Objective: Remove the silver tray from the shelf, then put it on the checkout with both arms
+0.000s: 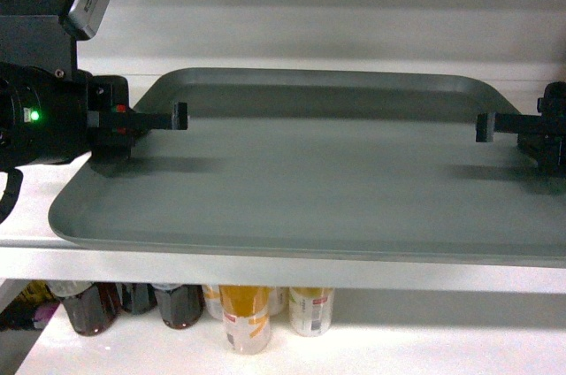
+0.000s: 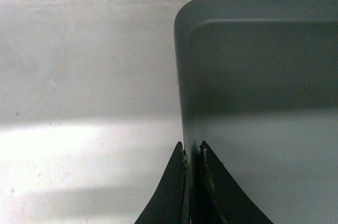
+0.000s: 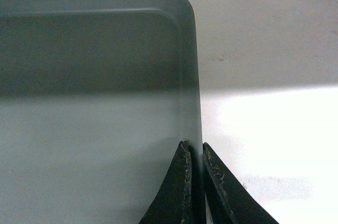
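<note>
- silver tray (image 1: 318, 172) lies flat on the shelf (image 1: 265, 264), long side facing the head cam, front rim just behind the shelf's pale front lip.
- tray's right end runs out of the head frame; far left rounded corner is visible near the back wall.
- left gripper (image 2: 193, 152) is pinched on the tray's left rim: one finger outside the rim, one inside over the tray floor, rim edge sandwiched in the narrow gap. Closed down on the rim, no daylight visible between pads and metal.
- right gripper (image 3: 195, 150) mirrors it on the right rim: inner finger over the tray floor, outer finger over the white shelf surface, rim between them. Also clamped narrow.
- head view: left arm (image 1: 53, 110) comes in from the left edge, green light lit, red part near the jaw base, a finger reaching in over the tray's left side. Right arm (image 1: 539, 132) comes in from the right edge, a finger reaching in over the tray's right side.
- both grips sit partway along the short sides, forward of the far corners.
- cannot tell from these views whether the tray bottom is touching the shelf or raised a hair off it.
- lower shelf level under the board holds bottles (image 1: 168, 304) and cans (image 1: 246, 317), dark ones left, orange/pale ones centre.
</note>
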`<state>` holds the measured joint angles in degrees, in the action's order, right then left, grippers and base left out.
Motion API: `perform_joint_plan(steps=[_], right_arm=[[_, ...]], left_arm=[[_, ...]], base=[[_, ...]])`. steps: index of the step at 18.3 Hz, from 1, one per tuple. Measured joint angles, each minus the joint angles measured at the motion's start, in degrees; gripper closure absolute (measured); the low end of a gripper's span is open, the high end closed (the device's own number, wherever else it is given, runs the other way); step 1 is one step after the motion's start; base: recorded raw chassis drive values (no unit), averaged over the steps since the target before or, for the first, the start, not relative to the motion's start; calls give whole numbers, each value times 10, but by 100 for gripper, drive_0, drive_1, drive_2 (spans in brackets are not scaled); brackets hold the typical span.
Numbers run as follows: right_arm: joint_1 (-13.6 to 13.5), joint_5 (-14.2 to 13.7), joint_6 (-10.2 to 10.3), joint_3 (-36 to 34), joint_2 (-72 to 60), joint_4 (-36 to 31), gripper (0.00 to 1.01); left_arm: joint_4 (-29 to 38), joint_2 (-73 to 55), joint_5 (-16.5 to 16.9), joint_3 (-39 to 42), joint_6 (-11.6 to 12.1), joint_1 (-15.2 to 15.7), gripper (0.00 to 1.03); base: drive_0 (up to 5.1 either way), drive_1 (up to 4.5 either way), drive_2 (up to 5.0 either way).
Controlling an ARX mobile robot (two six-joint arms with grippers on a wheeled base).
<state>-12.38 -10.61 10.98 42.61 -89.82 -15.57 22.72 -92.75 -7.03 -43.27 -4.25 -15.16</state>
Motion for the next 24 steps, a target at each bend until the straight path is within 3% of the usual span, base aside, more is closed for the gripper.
perform_joint_plan(steps=[24], right_arm=[[1, -1, 0, -2, 3, 1, 98]], left_arm=[[0, 2, 0, 3, 0, 0, 99]], base=[[11, -395, 417]])
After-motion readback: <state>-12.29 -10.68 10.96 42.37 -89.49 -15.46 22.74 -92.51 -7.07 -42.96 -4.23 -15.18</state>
